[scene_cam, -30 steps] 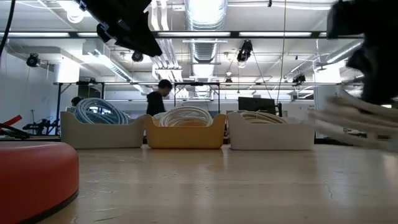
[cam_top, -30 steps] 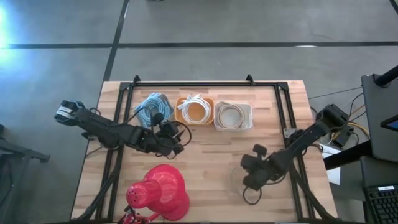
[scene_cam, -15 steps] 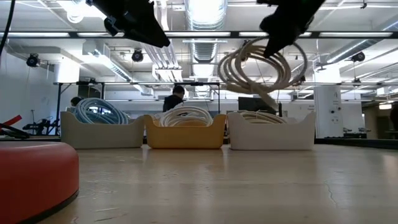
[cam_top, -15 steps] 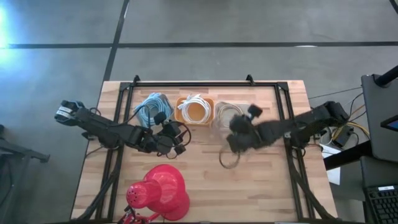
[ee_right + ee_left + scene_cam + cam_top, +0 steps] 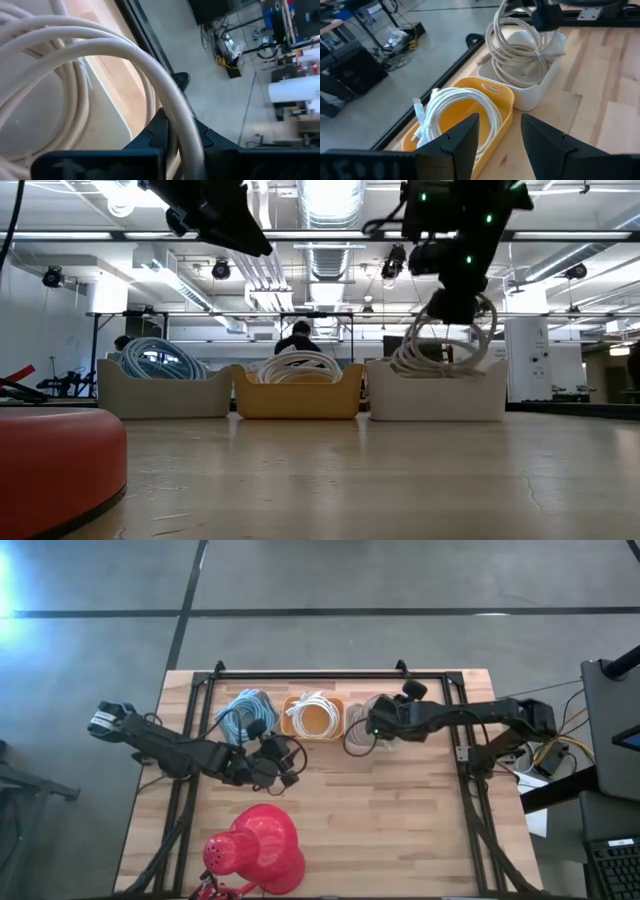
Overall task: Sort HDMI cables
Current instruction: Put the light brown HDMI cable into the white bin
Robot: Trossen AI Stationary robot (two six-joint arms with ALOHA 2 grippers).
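My right gripper [image 5: 374, 728] hovers over the white bin [image 5: 398, 739] at the far side of the table, shut on a beige coiled HDMI cable [image 5: 446, 345]. More beige coils lie inside that bin. The orange bin [image 5: 313, 733] holds white cables [image 5: 455, 112], and the grey bin [image 5: 160, 395] holds light blue cables [image 5: 243, 710]. My left gripper [image 5: 288, 762] hangs open above the table, on the near side of the blue and orange bins, touching nothing. My right gripper pinches a few strands at the top of the beige coil's loop [image 5: 176, 107] between its two fingers [image 5: 152, 131], coming from above. The coil hangs upright below the fingers, and its lower part [image 5: 522, 67] dips into the white bin.
A red cone-shaped lamp [image 5: 262, 845] lies near the table's near edge, left of centre. A black frame [image 5: 330, 673] runs along the far edge and down both sides. Bare wood [image 5: 400, 820] spreads across the near right. A person [image 5: 300, 338] stands in the room behind.
My right gripper has carried the beige coil from the table's near right up and across toward the far edge, then down over the white bin. The coil, lifted clear half a second ago, now hangs with its lower part inside the bin.
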